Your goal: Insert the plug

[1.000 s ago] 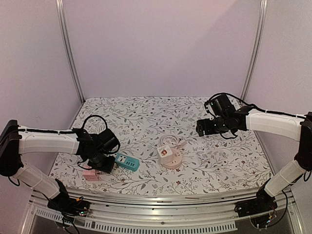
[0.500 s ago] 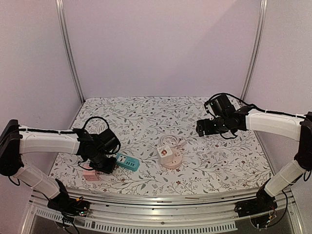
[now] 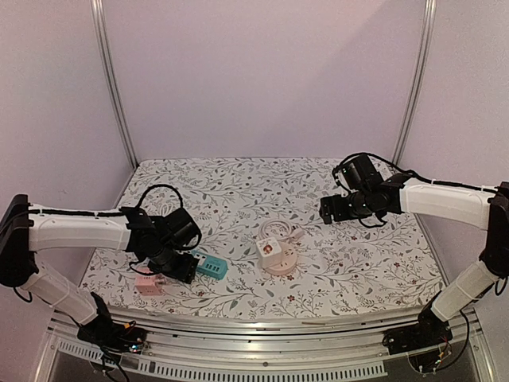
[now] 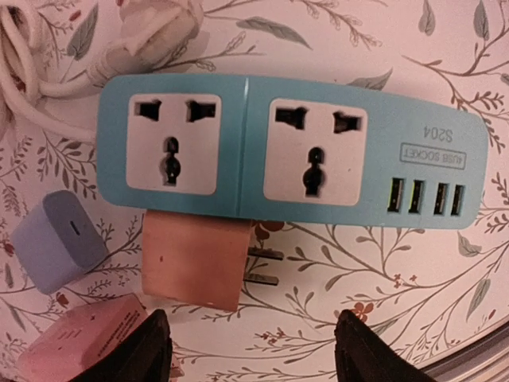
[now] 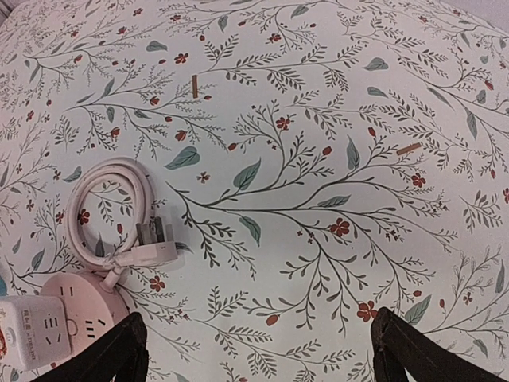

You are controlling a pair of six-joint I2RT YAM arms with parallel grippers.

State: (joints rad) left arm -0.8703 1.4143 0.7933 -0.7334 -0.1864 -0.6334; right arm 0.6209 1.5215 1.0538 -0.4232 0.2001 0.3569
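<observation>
The teal plastic power strip [image 4: 238, 143], marked "USB SOCKET S204", is lying on a floral-printed table cover [image 3: 238, 191] inside pale lilac walls [image 3: 262, 79]. The salmon-pink block plug [image 4: 195, 267] is lying unplugged against the strip's near edge. The left gripper [image 4: 250, 350], clamped a second ago, is now standing open just short of that plug, while the right gripper [image 5: 254, 350] is hanging wide open well away from the strip.

lab booth, aluminium frame [image 3: 114, 87]

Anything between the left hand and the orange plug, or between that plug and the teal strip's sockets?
Nothing visible does. The orange plug lies uncovered ahead of the open left hand, beside the teal strip. Both sockets face up, empty; the plug's prongs point sideways.
</observation>
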